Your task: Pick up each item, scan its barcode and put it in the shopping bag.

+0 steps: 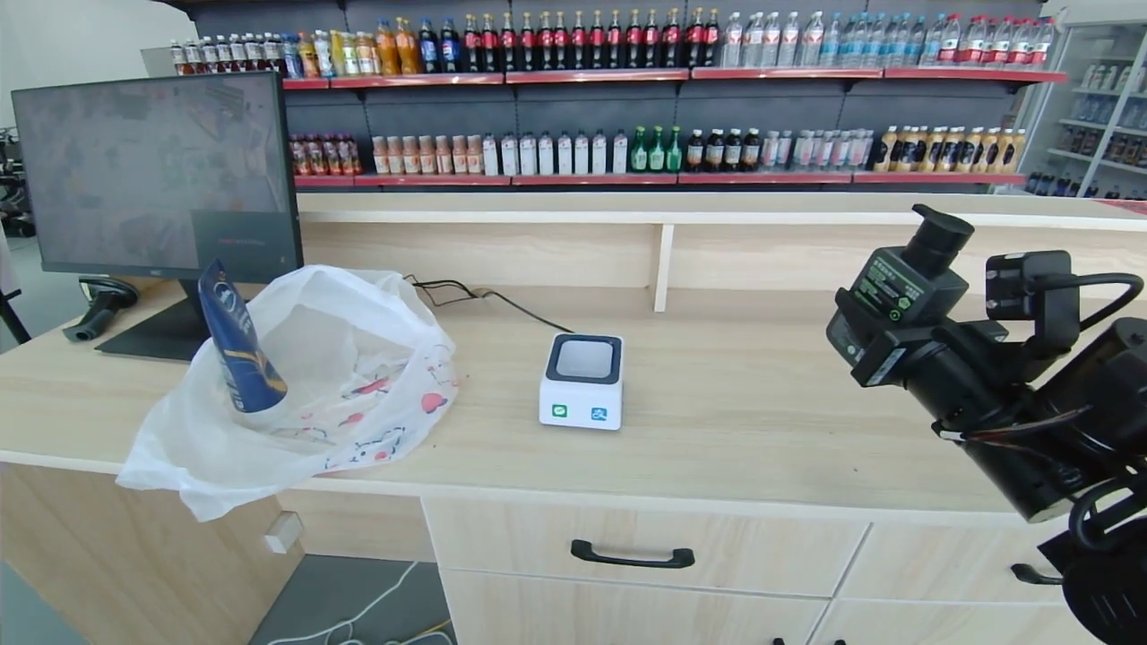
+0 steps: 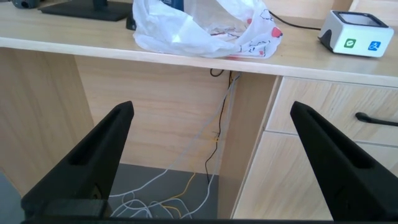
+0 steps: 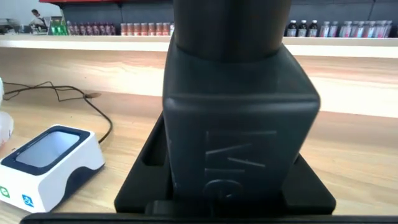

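A white plastic shopping bag point(image 1: 358, 376) lies open on the left of the wooden counter point(image 1: 762, 421), with a blue packet point(image 1: 235, 340) standing upright inside it. The white barcode scanner point(image 1: 582, 381) sits mid-counter, its glass facing up. Over the counter's right side, my right gripper point(image 1: 896, 345) is shut on a black bottle point(image 1: 901, 287) with a green label and a round cap. In the right wrist view the bottle point(image 3: 236, 124) hides most of the gripper point(image 3: 224, 193), and the scanner point(image 3: 50, 165) lies beyond. My left gripper point(image 2: 211, 162) hangs open just above counter level, facing the cabinet front under the bag point(image 2: 205, 28).
A monitor point(image 1: 157, 175) and a handheld scanner point(image 1: 99, 309) stand at the counter's far left. A black cable point(image 1: 484, 300) runs behind the bag. Drawers with handles point(image 1: 632, 555) sit under the counter, and loose cables point(image 2: 168, 193) lie below. Shelves of bottles point(image 1: 627, 98) line the back wall.
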